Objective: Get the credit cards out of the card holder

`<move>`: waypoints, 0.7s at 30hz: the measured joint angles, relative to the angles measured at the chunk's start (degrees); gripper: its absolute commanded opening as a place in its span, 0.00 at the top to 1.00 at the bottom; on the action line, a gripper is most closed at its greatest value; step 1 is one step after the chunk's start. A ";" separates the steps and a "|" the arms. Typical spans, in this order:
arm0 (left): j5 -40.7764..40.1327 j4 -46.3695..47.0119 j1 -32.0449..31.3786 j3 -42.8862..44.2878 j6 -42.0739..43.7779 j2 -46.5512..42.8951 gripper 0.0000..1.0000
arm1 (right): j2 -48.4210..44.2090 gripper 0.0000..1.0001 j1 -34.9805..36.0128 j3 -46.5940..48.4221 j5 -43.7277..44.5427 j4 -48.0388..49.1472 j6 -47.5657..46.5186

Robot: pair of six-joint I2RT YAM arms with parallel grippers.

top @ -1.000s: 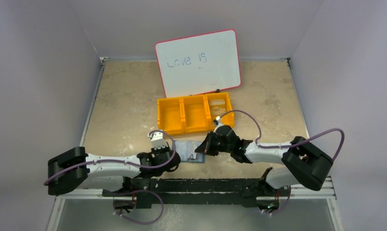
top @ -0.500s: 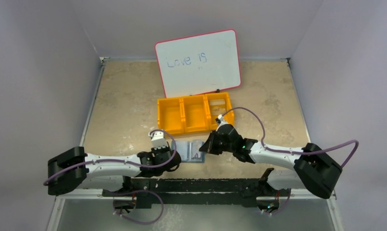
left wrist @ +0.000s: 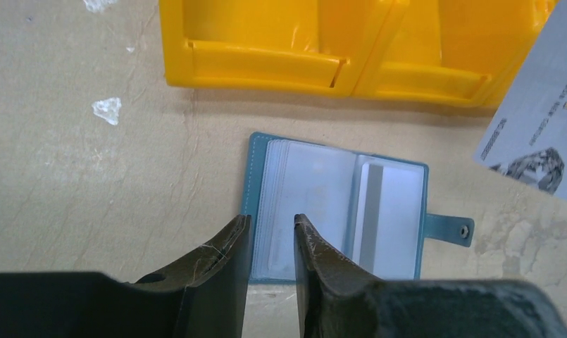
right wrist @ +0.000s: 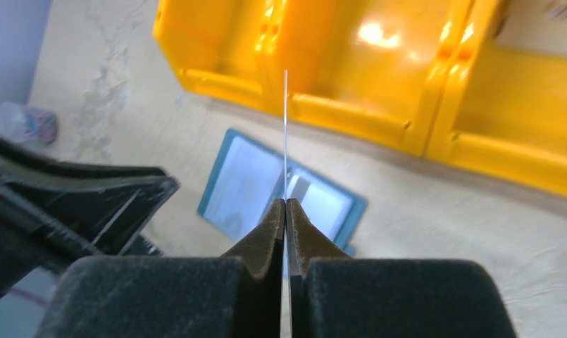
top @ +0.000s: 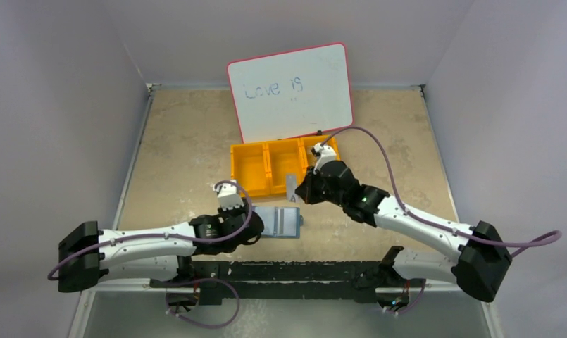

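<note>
While the right gripper [right wrist: 286, 204] has a grey card [right wrist: 286, 141] pinched edge-on, jaws fully closed on its lower edge, the step in hand reads as extraction: one card is clear of the card holder [top: 280, 222] and in the air.

Top view: the holder lies open and flat on the table [top: 182, 155], at 6 o'clock of the orange bin [top: 268, 169]. The lifted card hangs at 12 o'clock of the holder, just off the bin's near wall. The whiteboard [top: 291, 91] is at 12 o'clock of the bin, out of play.

The left gripper [left wrist: 270, 225] sits at the holder's 9 o'clock edge, jaws a narrow gap apart, nothing between them. I can't tell if the tips touch the cover.

A second card [left wrist: 372, 211] shows in the 3 o'clock pocket, so the job is not done.

Next move, my read:
- right arm sets the card down off the holder, then goes in for the remaining one
- left needs to pin the 9 o'clock flap, else the holder slides or lifts with the pull

Pose:
- right arm stretched long from 4 o'clock toward 10 o'clock, wrist raised above the table
- left arm low and extended toward 3 o'clock, wrist pitched down at the holder
</note>
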 measured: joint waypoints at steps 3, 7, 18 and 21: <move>-1.38 -2.40 0.00 1.99 1.49 -1.38 0.70 | 1.55 1.00 -1.66 4.26 1.88 -3.23 -5.66; -2.25 -4.55 0.81 4.04 4.46 -3.69 0.68 | 4.11 1.00 -4.11 9.03 2.78 -5.68 -13.03; 9.55 -2.47 17.64 10.75 23.87 -6.84 0.65 | 12.81 1.00 -7.80 21.49 -0.31 -11.56 -30.38; 14.47 -2.16 21.51 13.97 28.98 -4.42 0.60 | 15.17 1.00 -8.00 24.55 -0.94 -13.20 -33.90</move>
